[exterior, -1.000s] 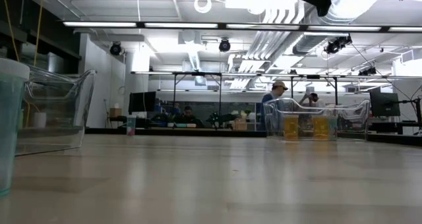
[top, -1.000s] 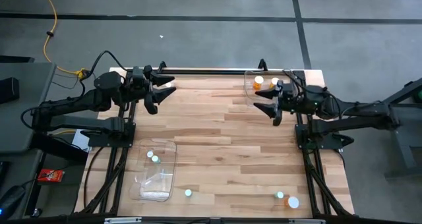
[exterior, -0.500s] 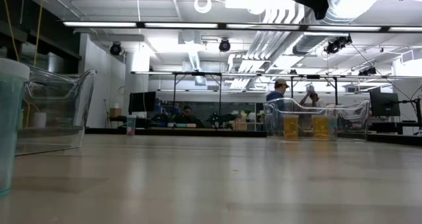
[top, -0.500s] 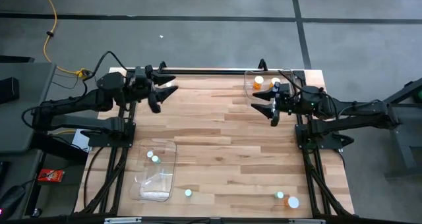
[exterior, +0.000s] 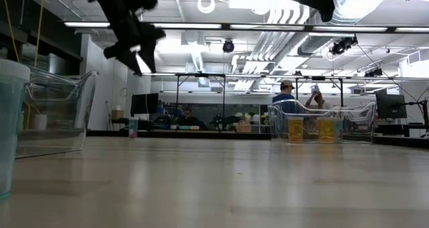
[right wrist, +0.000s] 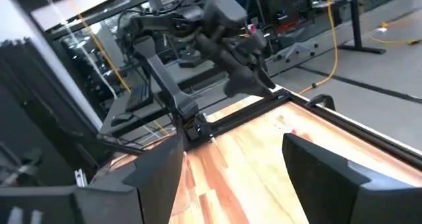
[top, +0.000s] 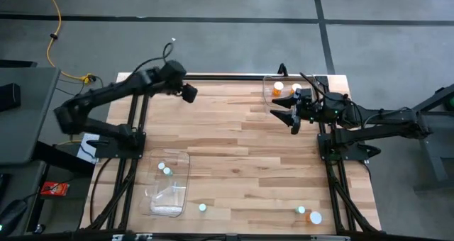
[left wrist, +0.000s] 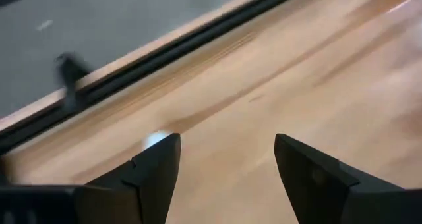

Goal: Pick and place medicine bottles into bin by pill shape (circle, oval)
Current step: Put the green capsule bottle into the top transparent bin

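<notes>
Two orange bottles (top: 277, 89) (top: 294, 89) stand in a clear bin (top: 268, 99) at the far right; they show amber in the low view (exterior: 295, 129). Two pale teal bottles (top: 164, 169) stand in a clear bin (top: 181, 191) at the near left. A teal bottle (top: 202, 208) and two more bottles (top: 301, 210) (top: 315, 217) stand loose on the table near its front edge. My left gripper (top: 189, 93) (left wrist: 227, 171) is open and empty, raised over the far left of the table. My right gripper (top: 284, 108) (right wrist: 231, 178) is open and empty beside the far-right bin.
A black rail (top: 227, 76) runs along the table's far edge. A teal bottle (exterior: 10, 121) stands very close to the low camera. Bare wood (top: 234, 149) lies between the bins. People show in the room beyond the table (exterior: 285, 94).
My left arm has come down and swung toward the table's right, turning its gripper about; it now shows at the top of the low view, where it did not before. The bottles and bins have stayed where they were.
</notes>
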Controlling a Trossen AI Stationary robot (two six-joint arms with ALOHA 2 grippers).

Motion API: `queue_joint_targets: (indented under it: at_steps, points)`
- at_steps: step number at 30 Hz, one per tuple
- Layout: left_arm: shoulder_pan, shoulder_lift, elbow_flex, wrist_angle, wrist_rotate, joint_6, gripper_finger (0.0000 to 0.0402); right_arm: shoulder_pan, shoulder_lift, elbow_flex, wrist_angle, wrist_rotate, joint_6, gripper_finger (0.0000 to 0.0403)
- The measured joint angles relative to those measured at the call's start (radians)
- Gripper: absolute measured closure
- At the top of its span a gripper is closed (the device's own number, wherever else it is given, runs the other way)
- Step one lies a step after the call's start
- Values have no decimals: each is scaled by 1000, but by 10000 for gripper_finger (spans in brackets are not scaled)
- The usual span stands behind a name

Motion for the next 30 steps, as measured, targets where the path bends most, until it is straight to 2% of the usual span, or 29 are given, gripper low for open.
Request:
queue_joint_targets:
  at_steps: [2, 7, 11, 30]
  points:
    - [51, 74, 31, -51, -6, 13, 165, 0, 0, 0, -1, 15, 15, 151]
    - [138, 194, 52, -56, 3, -4, 165, 0, 0, 0, -2, 19, 17, 151]
    - [177, 245, 52, -55, 91, -46, 165, 0, 0, 0, -3, 19, 17, 151]
    - [212, 387, 52, -28, 124, -88, 165, -2, 0, 0, -8, 55, 13, 151]
